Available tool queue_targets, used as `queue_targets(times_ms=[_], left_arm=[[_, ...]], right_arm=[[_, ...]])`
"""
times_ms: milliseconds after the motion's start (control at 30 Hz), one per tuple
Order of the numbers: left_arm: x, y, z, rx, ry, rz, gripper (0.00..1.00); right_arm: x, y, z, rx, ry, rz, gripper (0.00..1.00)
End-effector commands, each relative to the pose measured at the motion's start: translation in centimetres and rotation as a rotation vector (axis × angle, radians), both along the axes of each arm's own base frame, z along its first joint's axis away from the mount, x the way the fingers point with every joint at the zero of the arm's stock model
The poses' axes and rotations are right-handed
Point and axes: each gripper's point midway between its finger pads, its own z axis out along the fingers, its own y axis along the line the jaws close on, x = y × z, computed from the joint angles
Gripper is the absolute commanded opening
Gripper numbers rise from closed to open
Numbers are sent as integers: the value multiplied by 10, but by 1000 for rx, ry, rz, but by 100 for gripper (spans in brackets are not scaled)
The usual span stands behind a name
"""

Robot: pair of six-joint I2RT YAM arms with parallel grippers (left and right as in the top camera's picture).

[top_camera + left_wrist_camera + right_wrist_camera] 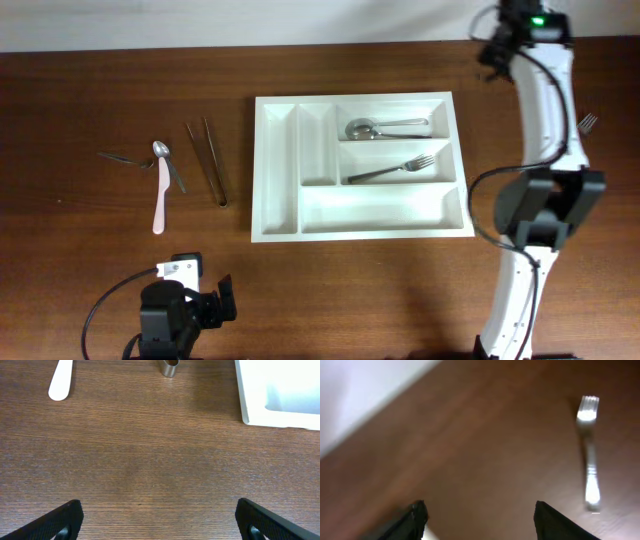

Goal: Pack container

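Observation:
The white cutlery tray (280, 180) lies mid-table; its corner shows in the left wrist view (255, 405). A spoon (375, 127) lies in its top long compartment and a fork (392, 169) in the middle one. Left of the tray lie metal tongs (207, 160), a pink-handled utensil (160, 200), a spoon (166, 160) and another metal utensil (122, 158). A fork (588, 122) lies at the far right, also in the right wrist view (589, 450). My left gripper (157, 520) is open and empty near the front edge. My right gripper (477, 517) is open and empty, raised at the back right.
The pink handle's end (61, 382) and the tongs' end (170, 367) show at the top of the left wrist view. The right arm (545, 110) stretches along the table's right side. The table's far edge meets a white wall (365, 395).

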Motion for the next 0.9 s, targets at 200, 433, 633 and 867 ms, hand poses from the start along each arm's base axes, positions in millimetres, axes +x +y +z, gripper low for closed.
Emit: queue_targets(times_ms=[200,433,633,867], left_arm=[[2,1,6,-4,-17,12,99],[2,1,6,-4,-17,12,99],[2,1,6,-4,-17,12,99],[2,1,6,-4,-17,12,99]], right_arm=[[-53,-62,-69,58,212,-24,69],[-83,-98,-101,98,291,-65,69],[-57,-102,-102,312,93,-45,69],[-43,-122,-95,316,-15,-87,69]])
